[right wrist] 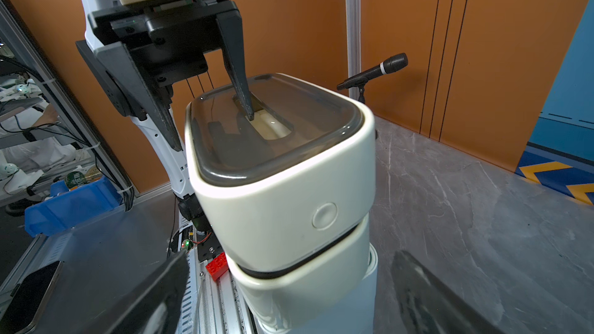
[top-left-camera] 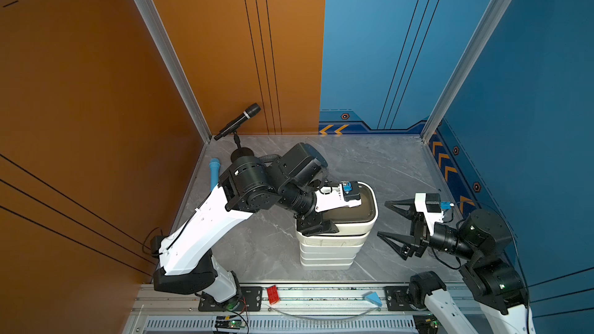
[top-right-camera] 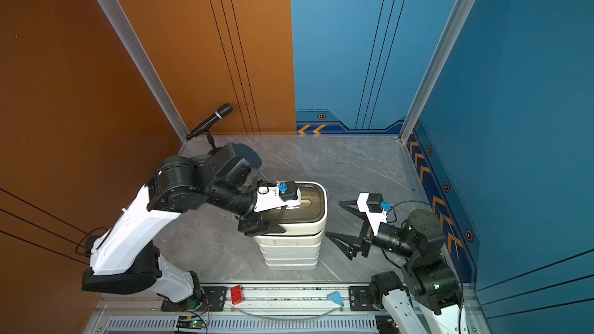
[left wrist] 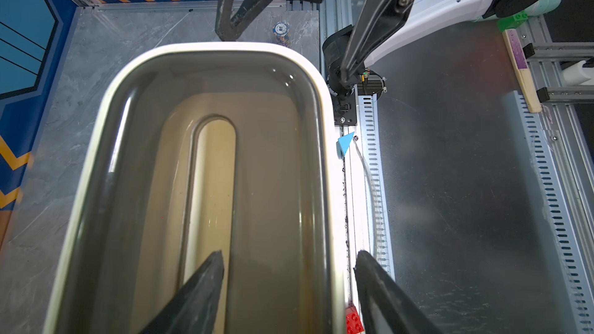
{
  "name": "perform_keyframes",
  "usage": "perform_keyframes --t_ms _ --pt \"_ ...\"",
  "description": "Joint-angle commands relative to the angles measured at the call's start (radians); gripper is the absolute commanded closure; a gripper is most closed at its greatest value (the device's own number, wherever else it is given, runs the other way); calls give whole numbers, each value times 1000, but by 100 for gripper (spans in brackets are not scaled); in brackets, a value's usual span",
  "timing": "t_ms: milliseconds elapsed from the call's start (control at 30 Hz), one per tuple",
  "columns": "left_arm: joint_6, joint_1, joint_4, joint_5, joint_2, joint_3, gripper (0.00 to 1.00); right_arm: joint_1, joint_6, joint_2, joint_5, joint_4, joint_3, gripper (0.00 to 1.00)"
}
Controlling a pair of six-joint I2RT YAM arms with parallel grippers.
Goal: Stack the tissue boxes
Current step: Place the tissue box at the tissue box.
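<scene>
**A:** Take me across, starting on the left.

**B:** In the far left corner there's a microphone on its stand, well apart from the action. A red brick lies on the front rail. Then comes the left gripper, reaching over the stack of tissue boxes.

**A:** Has it got hold of anything?

**B:** No. Its jaws are parted and straddle the near long wall of the top box. One finger dips its tip into the oval slot of the dark brown lid. The other finger hangs outside the white rim. The left wrist view shows a gap on both sides, so nothing is pinched.

**A:** And where do the boxes stand?

**B:** In one pile, mid-table on the grey marble tabletop. There are two rounded boxes on top and flatter white ones beneath. The top one looks a shade skewed over the second box.

**A:** Further right?

**B:** A blue wedge on the rail, then the right gripper. Its jaws are flung wide and empty, just beside the stack and not touching it.
</scene>
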Motion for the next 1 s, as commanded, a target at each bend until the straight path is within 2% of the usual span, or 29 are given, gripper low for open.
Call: perform_keyframes --t_ms 0,300,533,633,800,867,967 --pt "21 6 4 1 -37 31 32 5 -4 -6 44 4 37 0" --pt "39 24 5 59 -73 66 31 5 6 11 40 -3 83 0" --pt "-21 84 107 59 -70 201 30 6 30 69 85 -9 199 0" --pt "-100 179 259 54 -126 128 25 4 76 109 149 38 241 0" --pt "-266 410 514 -8 -248 -117 18 -5 157 245 291 52 325 0" --pt "-334 515 613 -83 -305 -239 15 -37 203 301 369 52 347 0" --pt "-436 691 715 -95 -371 -407 7 -132 280 359 447 62 349 0"
